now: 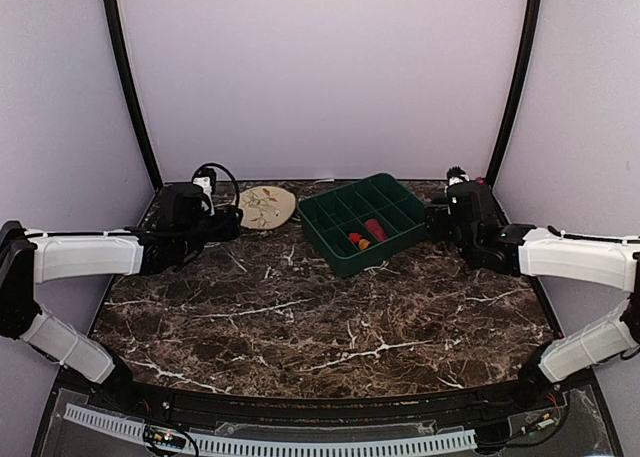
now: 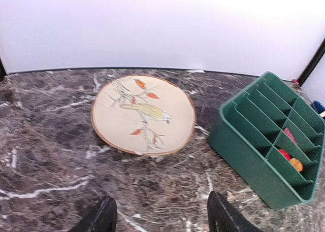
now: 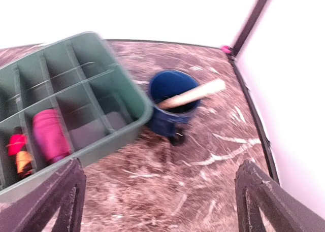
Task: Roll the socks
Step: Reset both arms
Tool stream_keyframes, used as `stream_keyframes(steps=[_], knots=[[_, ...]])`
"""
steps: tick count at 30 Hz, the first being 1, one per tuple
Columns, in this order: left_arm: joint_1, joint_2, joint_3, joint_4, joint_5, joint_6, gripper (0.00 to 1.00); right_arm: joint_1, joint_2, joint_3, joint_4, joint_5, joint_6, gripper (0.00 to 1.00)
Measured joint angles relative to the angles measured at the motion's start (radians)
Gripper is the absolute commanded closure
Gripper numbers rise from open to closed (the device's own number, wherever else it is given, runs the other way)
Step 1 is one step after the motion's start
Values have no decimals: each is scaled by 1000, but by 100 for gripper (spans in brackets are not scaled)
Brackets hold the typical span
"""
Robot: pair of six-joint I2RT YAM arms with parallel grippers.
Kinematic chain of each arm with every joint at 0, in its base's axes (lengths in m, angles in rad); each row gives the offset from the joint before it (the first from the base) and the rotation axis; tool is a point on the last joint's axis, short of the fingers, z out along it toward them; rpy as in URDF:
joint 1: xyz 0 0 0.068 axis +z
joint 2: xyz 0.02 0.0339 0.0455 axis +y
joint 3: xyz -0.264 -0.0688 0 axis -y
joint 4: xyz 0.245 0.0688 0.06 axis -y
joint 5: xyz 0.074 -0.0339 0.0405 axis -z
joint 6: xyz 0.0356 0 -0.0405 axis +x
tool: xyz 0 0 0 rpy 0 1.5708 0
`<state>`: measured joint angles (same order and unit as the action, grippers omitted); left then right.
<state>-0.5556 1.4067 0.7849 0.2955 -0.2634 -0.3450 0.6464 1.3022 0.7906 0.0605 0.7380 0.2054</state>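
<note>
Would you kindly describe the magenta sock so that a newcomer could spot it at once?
At the back of the marble table, right of the round bird plate, sits a green divided tray. The magenta sock lies rolled in a compartment on its near right side. It is plain pink and bigger than the small red-and-orange bundle one compartment over.

Top camera high, looking forward-down; wrist cameras low, both showing green organizer (image 2: 244, 151).

A plate (image 1: 266, 207) is lying at the back of the table (image 1: 300, 327), left of a divided tray (image 1: 345, 260); two socks (image 1: 376, 229) are sitting in neighbouring compartments, and a cup (image 3: 167, 118) holding a stick (image 3: 193, 93) is standing beside its right corner.
</note>
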Motion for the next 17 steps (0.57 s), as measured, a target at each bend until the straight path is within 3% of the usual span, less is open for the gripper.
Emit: stream_keyframes(steps=[3, 6, 17], knots=[[0, -71, -81, 71, -119, 63, 24, -3, -18, -45, 22, 79, 54, 1], [0, -123, -163, 160, -201, 117, 20, -4, -8, -35, -4, 145, 124, 1], [0, -143, -240, 237, -310, 144, 19, -5, 34, -21, -107, 234, 287, 1]])
